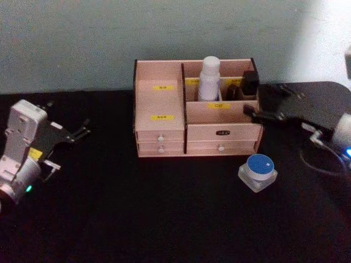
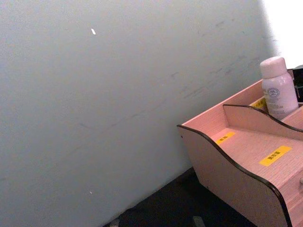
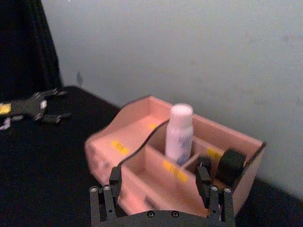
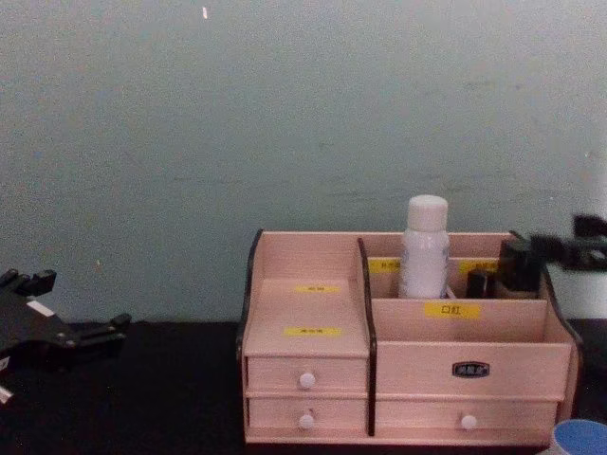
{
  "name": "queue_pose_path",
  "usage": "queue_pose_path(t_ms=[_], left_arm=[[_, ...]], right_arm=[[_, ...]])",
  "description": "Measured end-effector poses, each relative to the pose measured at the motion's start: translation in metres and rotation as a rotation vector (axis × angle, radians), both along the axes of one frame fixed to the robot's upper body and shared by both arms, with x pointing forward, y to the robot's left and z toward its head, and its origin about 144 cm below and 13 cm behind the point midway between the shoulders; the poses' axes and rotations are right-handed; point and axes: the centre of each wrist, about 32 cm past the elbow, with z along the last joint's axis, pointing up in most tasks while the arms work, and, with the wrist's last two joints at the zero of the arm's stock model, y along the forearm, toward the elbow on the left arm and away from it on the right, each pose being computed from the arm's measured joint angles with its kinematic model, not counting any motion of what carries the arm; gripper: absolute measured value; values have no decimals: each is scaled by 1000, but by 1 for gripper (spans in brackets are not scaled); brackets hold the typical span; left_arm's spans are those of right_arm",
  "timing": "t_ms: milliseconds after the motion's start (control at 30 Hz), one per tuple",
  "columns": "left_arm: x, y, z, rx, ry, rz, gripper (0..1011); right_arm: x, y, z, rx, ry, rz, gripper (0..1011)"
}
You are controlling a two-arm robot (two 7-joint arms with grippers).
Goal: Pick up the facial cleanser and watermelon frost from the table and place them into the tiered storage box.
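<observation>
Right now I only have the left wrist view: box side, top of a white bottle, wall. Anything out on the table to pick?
Observer: Yes. A blue-lidded jar sits on the table, in front of the right corner of the tiered storage box.
Operator: Where's the right arm?
Observer: The right claw is open just outside the box's right end, near a dark item in the back compartment.
Operator: And my own arm?
Observer: The left claw is open and holds nothing, well off to the box's left.
</observation>
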Motion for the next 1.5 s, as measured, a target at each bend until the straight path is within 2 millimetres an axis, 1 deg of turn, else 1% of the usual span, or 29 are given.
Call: queue_pose_path(t_ms=[33,100,133,233,267,333,467,767,1133,1500], left_arm=[[0,0,0,0,0,0,1001],[0,0,0,0,0,0,1001],[0,0,0,0,0,0,1001],[0,0,0,0,0,0,1001],[0,0,0,0,0,0,1002],[0,0,0,0,0,0,1001],[0,0,0,0,0,0,1001],[0,0,0,0,0,0,1001],[0,0,0,0,0,0,1001],[0,0,0,0,0,0,1001]], right_arm=[[-10,-4,1,-11,20,3,1000],[-19,-7,2,-21,40,6,1000],[-27,-10,3,-30,63,11,1000],[-37,-13,4,-40,95,19,1000],[-45,-15,5,-49,127,27,1000],[-54,-18,5,-60,169,31,1000],[-63,-20,0,-90,232,17,1000],[-61,-19,-11,-142,281,-3,1000],[-46,-13,-26,-223,291,6,1000],[-36,-8,-33,-265,273,12,1000]])
